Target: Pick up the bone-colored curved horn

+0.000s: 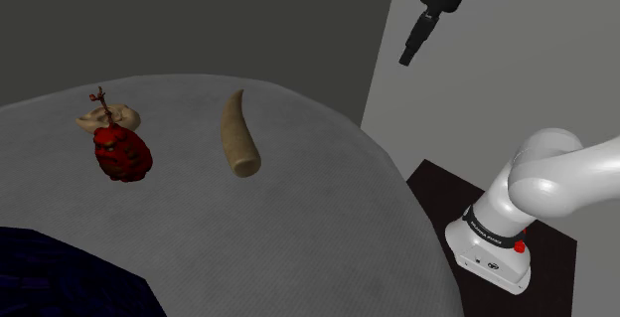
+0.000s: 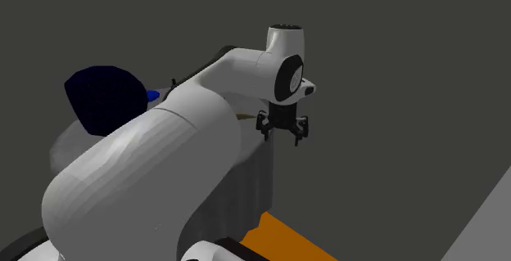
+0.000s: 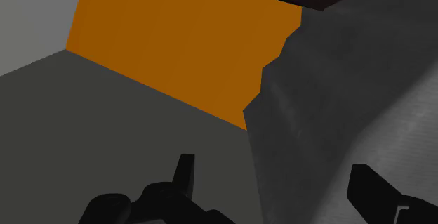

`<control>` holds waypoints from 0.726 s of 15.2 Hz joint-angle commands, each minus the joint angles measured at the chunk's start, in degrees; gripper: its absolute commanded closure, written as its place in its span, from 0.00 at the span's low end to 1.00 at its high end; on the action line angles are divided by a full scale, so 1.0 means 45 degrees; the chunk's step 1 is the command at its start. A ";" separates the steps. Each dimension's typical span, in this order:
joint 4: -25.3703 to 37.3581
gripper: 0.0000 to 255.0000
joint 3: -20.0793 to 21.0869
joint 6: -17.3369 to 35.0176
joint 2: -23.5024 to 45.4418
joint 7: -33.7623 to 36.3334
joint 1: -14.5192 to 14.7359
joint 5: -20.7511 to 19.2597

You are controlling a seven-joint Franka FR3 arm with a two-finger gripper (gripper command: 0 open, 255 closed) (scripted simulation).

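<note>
Grey, softly rounded surface (image 1: 298, 236) w/ dark grey walls (image 1: 248, 17) behind; shoulder view.

(a) Bone-coloured curved horn (image 1: 238, 138) lies flat on the surface, about mid-way across. Its pointed tip is at the far end and its wide, cut end is nearer the camera. Nothing touches it.

(b) Toward the shoulder view's left of the horn, well apart from it, is a lumpy red object (image 1: 122, 153) w/ a thin twig-like stem. A beige lump (image 1: 99, 118) sits just behind it, touching or nearly so; cannot tell which.

(c) Dark blue shape (image 1: 60, 275) at the lower left corner, resting on the surface.

(d) White arm (image 1: 542, 181) rises from a dark stand (image 1: 432, 181) at the lower right. The gripper (image 1: 407, 61) hangs high, past the surface's right-hand edge and far from the horn, pointing down.

(e) Second ext. view: the arm's bulk is in the foreground, and the gripper (image 2: 282, 135) is in mid-air beside the surface's side wall (image 2: 255, 173), over an orange floor (image 2: 287, 239).

(f) Wrist view: black fingers (image 3: 184, 173) stand wide apart, gripper (image 3: 272, 165) empty. Beyond them are the surface's steep grey side (image 3: 316, 117) and the orange floor (image 3: 182, 40).
</note>
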 commanded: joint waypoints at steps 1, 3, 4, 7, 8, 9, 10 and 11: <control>0.0000 0.00 0.0000 0.0000 0.0000 0.0000 0.0000 0.0000; 0.0094 0.00 0.0552 0.0159 0.0354 0.0965 0.0026 0.0445; 0.0169 0.00 0.0827 0.0248 0.0557 0.1442 0.0033 0.0662; 0.0504 0.00 0.1638 0.0547 0.1273 0.2864 0.0037 0.1265; 0.0651 0.00 0.1901 0.0657 0.1545 0.3336 0.0036 0.1445; 0.0816 0.00 0.2167 0.0769 0.1832 0.3804 0.0022 0.1617; 0.0999 0.00 0.2429 0.0885 0.2135 0.4272 0.0009 0.1775; 0.1199 0.00 0.2688 0.1004 0.2453 0.4741 -0.0008 0.1918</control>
